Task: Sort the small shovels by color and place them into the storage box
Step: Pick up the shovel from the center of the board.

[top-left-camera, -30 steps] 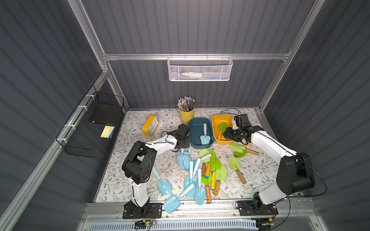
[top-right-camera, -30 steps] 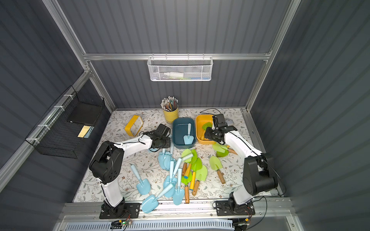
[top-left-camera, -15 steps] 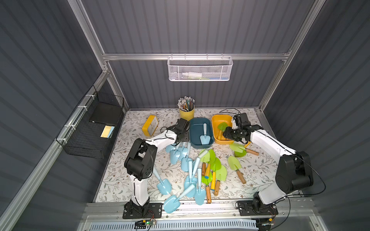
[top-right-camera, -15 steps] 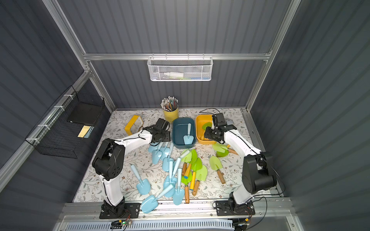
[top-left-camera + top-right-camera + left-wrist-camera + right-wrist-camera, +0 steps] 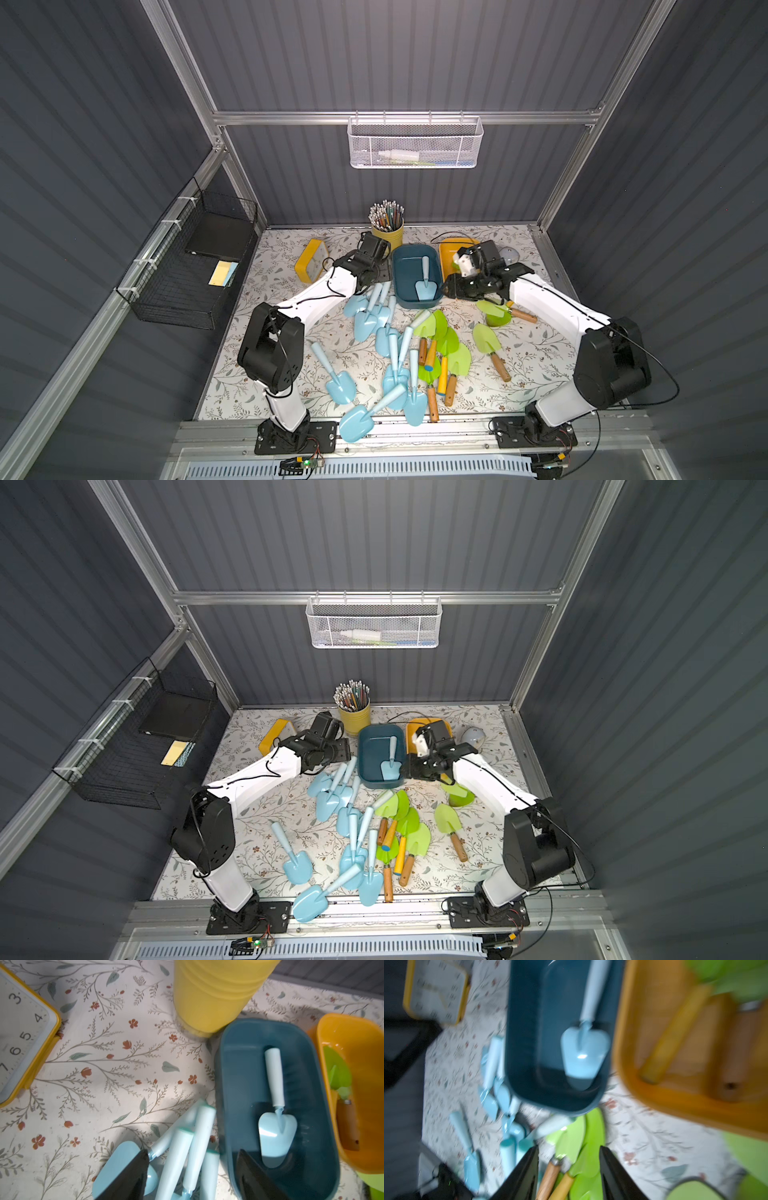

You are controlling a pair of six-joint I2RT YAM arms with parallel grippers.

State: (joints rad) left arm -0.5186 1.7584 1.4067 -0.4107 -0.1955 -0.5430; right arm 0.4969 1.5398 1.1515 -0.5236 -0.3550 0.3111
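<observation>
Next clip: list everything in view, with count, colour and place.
loose blue shovels: about ten, pale blue, centre of the table
boxed shovel: one, pale blue, inside blue box
blue box: one, dark teal, rear centre
green shovels: about seven loose, lime with wooden handles, right of the blue ones
orange box: one, beside blue box, holds at least two green shovels
pencil cup: one, yellow, behind blue box
clock: one, yellow-framed, rear left
two of the green shovels: crossed, right side
grey dome: one, rear right
white basket: one, back wall
black basket: one, left wall
left tool: one, black, open above blue handles
right tool: one, black, open above green shovels
</observation>
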